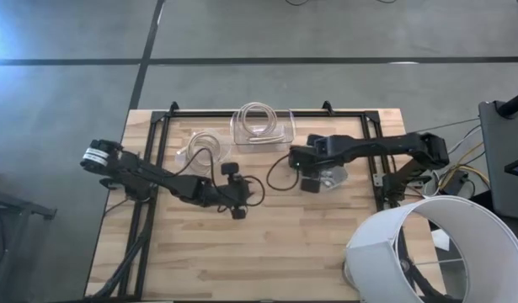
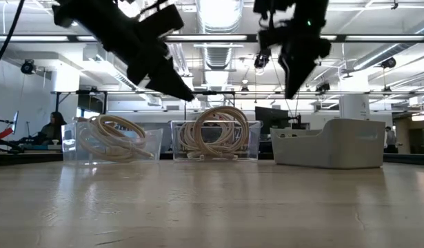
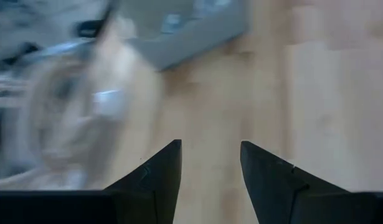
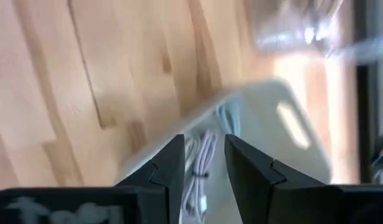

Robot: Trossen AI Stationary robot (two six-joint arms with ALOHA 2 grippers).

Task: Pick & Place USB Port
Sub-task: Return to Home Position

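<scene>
Two clear bins hold coiled cream cables: one at the table's far left, one at far centre; both stand on the table in the low view. A grey tray stands right of centre on the table and has white cables lying in it. My right gripper hangs above the tray's left part, pointing down, fingers a narrow gap apart and empty. My left gripper is raised over the table's middle, open and empty.
A black metal frame runs along the table's left, far and right sides. A large white lampshade overhangs the near right corner. Bare wood fills the near half of the table. A person sits far off in the room.
</scene>
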